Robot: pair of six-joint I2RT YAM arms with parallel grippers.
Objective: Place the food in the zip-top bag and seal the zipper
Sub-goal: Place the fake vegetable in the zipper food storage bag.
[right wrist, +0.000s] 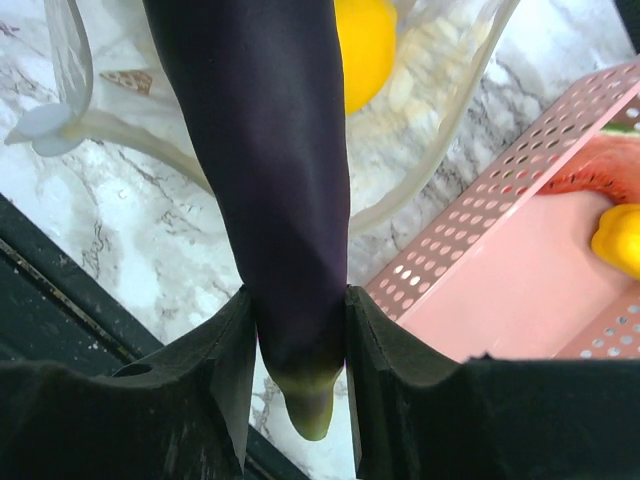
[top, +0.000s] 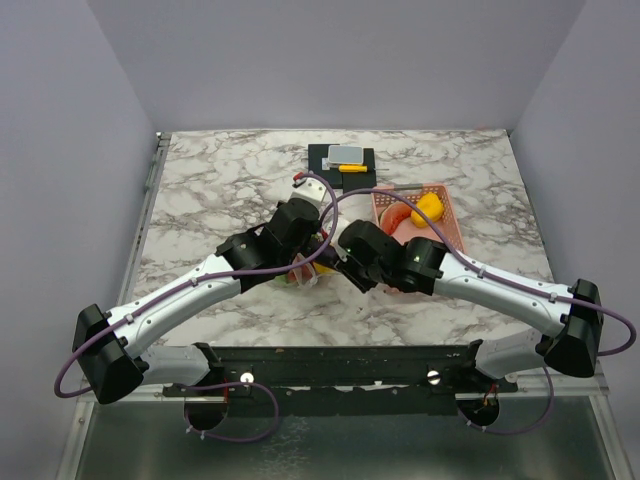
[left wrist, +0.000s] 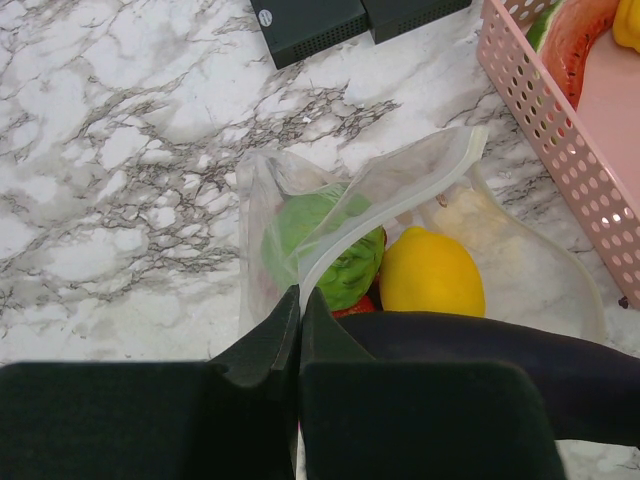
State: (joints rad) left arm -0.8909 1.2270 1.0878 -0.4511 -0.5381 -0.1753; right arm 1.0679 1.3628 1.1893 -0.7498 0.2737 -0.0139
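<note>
Eggplant (right wrist: 260,130) aimed into zip-top bag (left wrist: 430,170)
Bag rim at 6 o'clock pinched by left gripper (left wrist: 300,300) to open the mouth; right gripper (right wrist: 297,300) clamps eggplant.

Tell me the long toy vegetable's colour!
The long toy vegetable is dark purple, greenish-tipped; best in right wrist view.

Clear bag (left wrist: 420,180) — yellow lemon (left wrist: 430,272) — purple eggplant (right wrist: 270,170)

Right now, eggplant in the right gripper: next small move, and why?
Probably ease the right gripper forward, sliding the eggplant further toward the lemon in the zip-top bag. The left gripper pinches the bag's rim, so its mouth gapes; the right jaws grip only the eggplant's stem end.
</note>
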